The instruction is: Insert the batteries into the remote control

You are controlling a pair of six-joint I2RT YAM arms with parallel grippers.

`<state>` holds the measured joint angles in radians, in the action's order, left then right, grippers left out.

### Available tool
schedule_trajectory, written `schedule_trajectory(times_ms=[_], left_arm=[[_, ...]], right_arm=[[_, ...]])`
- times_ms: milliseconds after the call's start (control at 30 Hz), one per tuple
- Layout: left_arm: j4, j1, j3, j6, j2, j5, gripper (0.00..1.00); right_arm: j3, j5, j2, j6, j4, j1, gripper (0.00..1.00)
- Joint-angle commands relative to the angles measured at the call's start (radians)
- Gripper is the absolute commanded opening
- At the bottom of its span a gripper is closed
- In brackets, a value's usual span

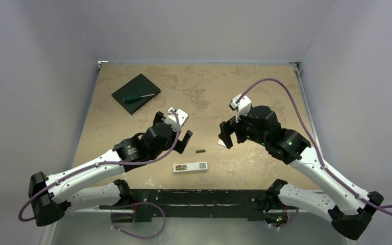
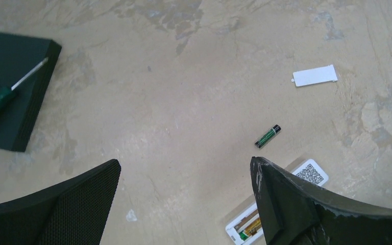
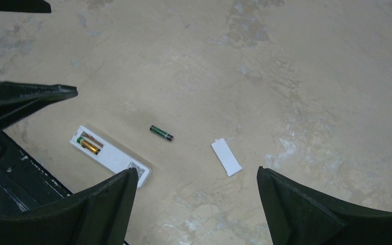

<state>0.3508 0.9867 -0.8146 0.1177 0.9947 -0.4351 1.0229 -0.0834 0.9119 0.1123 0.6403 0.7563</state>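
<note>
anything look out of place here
One battery lies loose beside the remote control, whose open compartment holds only the other battery. The white cover lies apart on the table.

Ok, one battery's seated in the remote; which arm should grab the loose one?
Left, probably. The left gripper, open, sits nearer the loose battery in the top view, with the remote control right beside it. The right gripper is open too, but farther off.
</note>
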Motion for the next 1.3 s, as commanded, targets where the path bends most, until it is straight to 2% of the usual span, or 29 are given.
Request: schedule_trajectory(times_ms=[0, 267, 367, 433, 700, 933, 1267], left_arm=[[0.134, -0.005, -0.005, 0.253, -0.038, -0.099, 0.99], [0.218, -0.005, 0.058, 0.424, -0.051, -0.057, 0.98], [0.213, -0.006, 0.074, 0.485, -0.049, -0.039, 0.99], [0.195, -0.006, 0.093, 0.531, -0.048, -0.028, 0.98], [0.170, -0.005, 0.198, 0.712, -0.062, 0.007, 0.98], [0.153, -0.006, 0.241, 0.740, -0.090, 0.028, 0.97], [0.216, -0.006, 0.233, 0.776, -0.142, 0.001, 0.97]], right_arm=[[0.008, 0.137, 0.040, -0.204, -0.100, 0.000, 0.96], [0.001, 0.219, 0.172, -0.413, -0.074, 0.003, 0.93], [0.008, 0.240, 0.232, -0.448, -0.076, 0.003, 0.88], [0.006, 0.258, 0.275, -0.466, -0.088, 0.003, 0.80], [-0.049, 0.259, 0.334, -0.526, -0.100, 0.056, 0.78], [-0.101, 0.165, 0.433, -0.516, -0.139, 0.141, 0.78], [-0.127, 0.114, 0.519, -0.497, -0.203, 0.147, 0.78]])
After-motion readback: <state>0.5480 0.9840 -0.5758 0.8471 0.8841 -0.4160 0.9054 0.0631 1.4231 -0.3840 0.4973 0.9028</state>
